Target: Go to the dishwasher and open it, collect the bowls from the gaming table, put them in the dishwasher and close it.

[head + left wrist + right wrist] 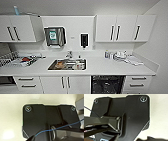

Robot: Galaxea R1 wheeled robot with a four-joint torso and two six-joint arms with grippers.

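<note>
dishwasher (pixel 107 84) closed under white counter (pixel 100 68)

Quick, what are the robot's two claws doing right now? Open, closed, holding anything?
Left claw: cannot be told; its fingers can't be made out.
Right claw: cannot be told either, for the same reason.

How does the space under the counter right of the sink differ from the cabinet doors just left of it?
The dishwasher bay is dark and closed, with reflections faintly visible on its front; the cabinet doors are white, shut, and carry dark vertical handles. A front panel shows across the bay. Both sit directly under the counter.
</note>
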